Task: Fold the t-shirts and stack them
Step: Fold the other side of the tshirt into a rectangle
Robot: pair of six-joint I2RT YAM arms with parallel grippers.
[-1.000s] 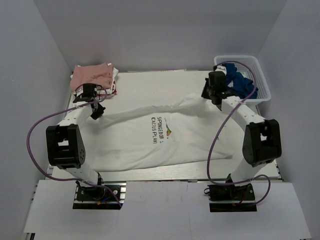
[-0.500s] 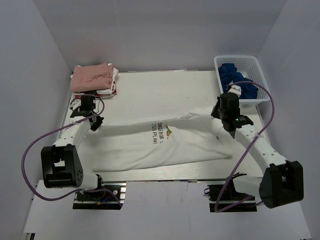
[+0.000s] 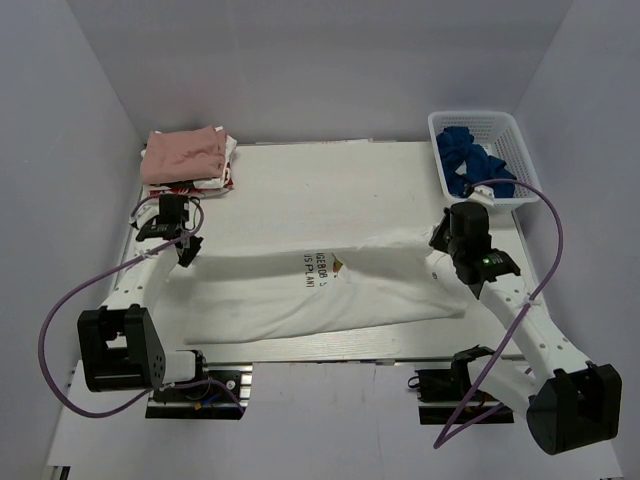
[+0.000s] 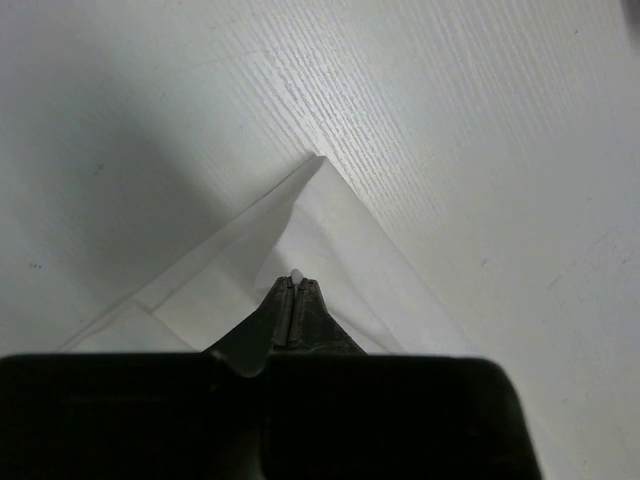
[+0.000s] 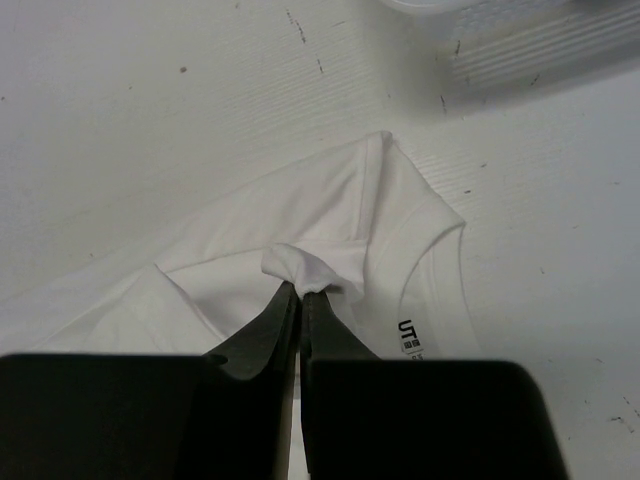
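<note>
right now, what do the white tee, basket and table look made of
The white tee: soft matte knit, likely cotton; it drapes and creases. The basket: probably white moulded plastic, with slotted lattice walls. The table: hard matte white board, perhaps laminate; fine lined grain shows close up.

Counter (image 3: 330,185): white and flat, seen from above.
Near half: a big white t-shirt (image 3: 260,300) is spread across it from left to right, with dark letters in the middle.
Far left corner: a white-and-red t-shirt (image 3: 224,178) is laid down, with a pink t-shirt (image 3: 182,153) folded on top.
Far right corner: a white basket (image 3: 480,116) is set there, with blue cloth (image 3: 470,160) inside.
</note>
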